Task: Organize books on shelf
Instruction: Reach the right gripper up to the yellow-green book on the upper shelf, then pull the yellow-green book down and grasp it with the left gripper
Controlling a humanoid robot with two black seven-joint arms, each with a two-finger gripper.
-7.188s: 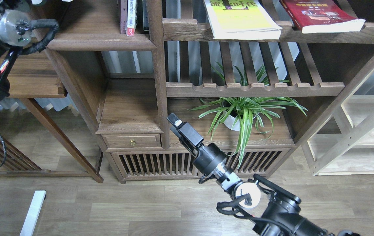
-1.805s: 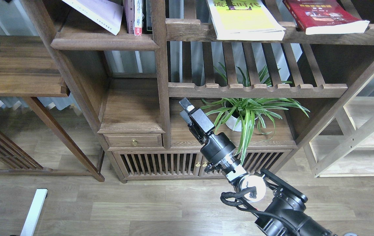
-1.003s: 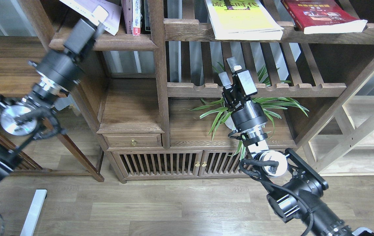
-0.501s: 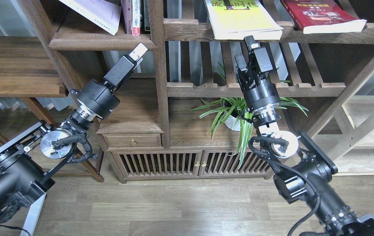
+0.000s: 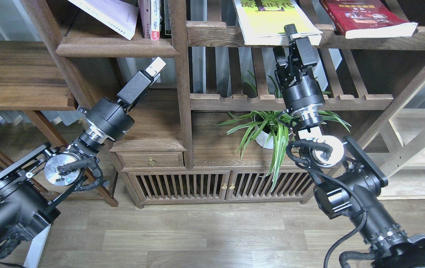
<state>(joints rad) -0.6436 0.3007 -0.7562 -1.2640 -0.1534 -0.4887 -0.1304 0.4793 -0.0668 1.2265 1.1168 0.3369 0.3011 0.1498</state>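
Books: yellow-green paperback (image 5: 272, 18) lies flat on the upper slatted rack (image 5: 219, 35), front edge overhanging the rail. Dark red paperback (image 5: 365, 16) lies flat on the same rack, to its right, apart from it. White/lavender paperback (image 5: 110, 15) leans tilted over the solid walnut shelf board (image 5: 117, 50) in the left bay, lower corner near the upright pink and red-white spined books (image 5: 152, 20).

Right gripper (image 5: 285, 42) is raised at the front edge of the yellow-green paperback. One finger tip (image 5: 291, 29) overlaps the book's front edge, the other (image 5: 277, 56) sits lower, below the rail. Jaws look parted; contact with the book can't be confirmed from this angle, no clamp visible.

Left gripper (image 5: 154, 67) points up and right, below the shelf board and just left of the bookcase's vertical post (image 5: 182, 93). Seen near edge-on: pale tip pad visible, can't separate the two fingers, so how wide they stand can't be told. Nothing visibly held.

Spider plant in white pot (image 5: 272, 128) sits on the lower surface, under the second slatted rack, behind the right arm.
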